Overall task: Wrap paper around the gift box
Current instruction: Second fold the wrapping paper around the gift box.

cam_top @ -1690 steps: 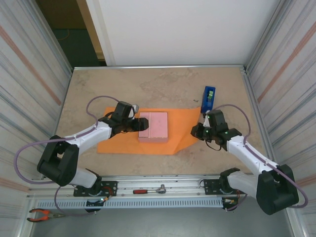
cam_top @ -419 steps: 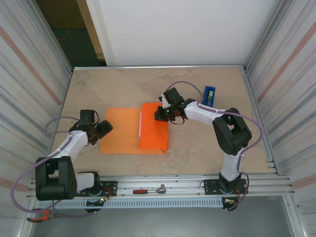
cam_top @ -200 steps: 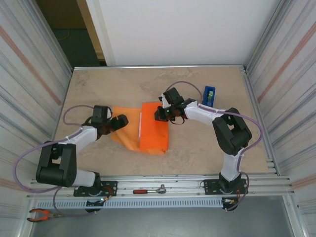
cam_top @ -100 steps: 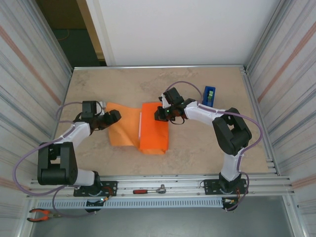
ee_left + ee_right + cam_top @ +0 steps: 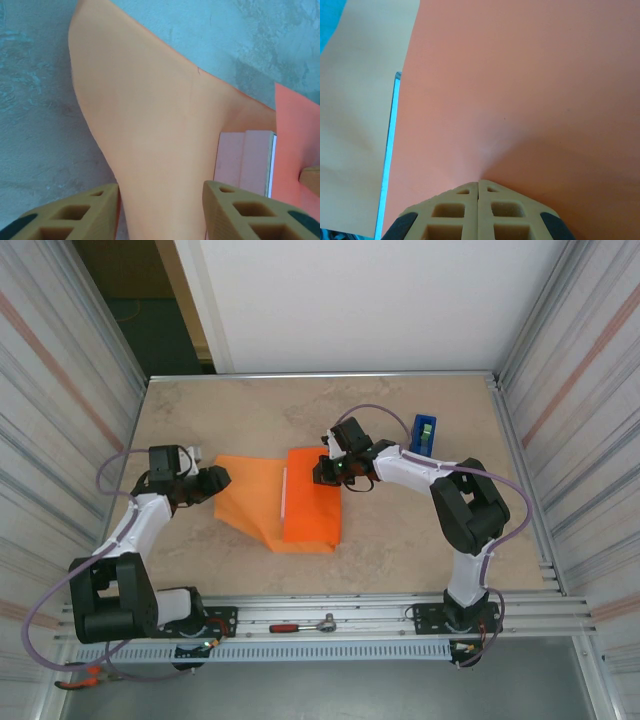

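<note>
The orange paper (image 5: 250,495) lies mid-table, its right part folded over the gift box (image 5: 284,495), of which a pale edge shows. In the left wrist view the pink gift box (image 5: 245,160) peeks out beside the lifted paper (image 5: 150,125). My left gripper (image 5: 213,480) is at the sheet's left corner. Its fingers (image 5: 80,215) stand apart, with a raised fold of paper running between them (image 5: 160,200). My right gripper (image 5: 325,472) is shut, and its tips (image 5: 479,182) press down on the paper flap (image 5: 520,90) on top of the box.
A blue tape dispenser (image 5: 423,435) stands upright to the right of the box, behind the right arm. A ratchet wrench (image 5: 305,624) and pliers (image 5: 80,675) lie on the rail below the table edge. Ribbed walls close in both sides.
My left gripper has drawn back leftward from the box, its jaws narrowing round the paper. The sheet's left part has been lifted. The right arm has moved leftward over the box.
</note>
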Robot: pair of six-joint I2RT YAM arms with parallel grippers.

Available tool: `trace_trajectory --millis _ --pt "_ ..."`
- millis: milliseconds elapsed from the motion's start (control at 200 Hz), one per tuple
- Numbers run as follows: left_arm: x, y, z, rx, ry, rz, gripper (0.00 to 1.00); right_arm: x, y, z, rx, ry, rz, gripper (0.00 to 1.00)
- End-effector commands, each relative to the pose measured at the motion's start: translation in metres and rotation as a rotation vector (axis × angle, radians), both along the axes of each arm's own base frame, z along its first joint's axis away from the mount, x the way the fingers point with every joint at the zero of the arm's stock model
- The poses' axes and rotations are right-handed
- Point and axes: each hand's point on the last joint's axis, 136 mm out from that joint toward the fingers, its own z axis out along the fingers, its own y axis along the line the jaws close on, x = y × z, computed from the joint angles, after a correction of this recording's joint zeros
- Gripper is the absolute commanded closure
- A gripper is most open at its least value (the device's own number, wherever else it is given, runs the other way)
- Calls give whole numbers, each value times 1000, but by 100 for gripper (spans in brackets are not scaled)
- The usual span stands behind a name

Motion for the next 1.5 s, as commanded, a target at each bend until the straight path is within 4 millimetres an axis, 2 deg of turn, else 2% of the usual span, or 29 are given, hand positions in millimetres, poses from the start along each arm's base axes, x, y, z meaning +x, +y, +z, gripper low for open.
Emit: trace_trajectory --millis 0,160,311,471,646,862,997,1167,1493 --pt "-4 -1 10 -4 -8 -25 56 -33 -22 -70 -187 134 10 100" --pt "-7 0 10 2 2 -15 62 -34 -22 -71 -188 136 10 100" --pt "-11 1 7 7 26 -14 74 -33 -21 -71 -186 136 8 100" --pt "-14 -4 8 -24 30 -22 100 -34 -21 -71 -187 136 10 100" --pt "-19 -20 30 -73 -54 -55 100 -34 -21 -71 -187 136 8 100" --pt "-39 -76 77 -99 -235 -210 100 -36 -20 -73 -189 140 11 100" --pt "-55 -109 91 -116 -273 -291 100 -35 -21 -74 -191 141 9 100" --pt "-65 -153 92 -132 -265 -365 100 -37 -20 -76 -196 147 11 100" --pt "-54 -227 76 -124 -203 -361 100 -38 -22 -80 -205 154 9 100"
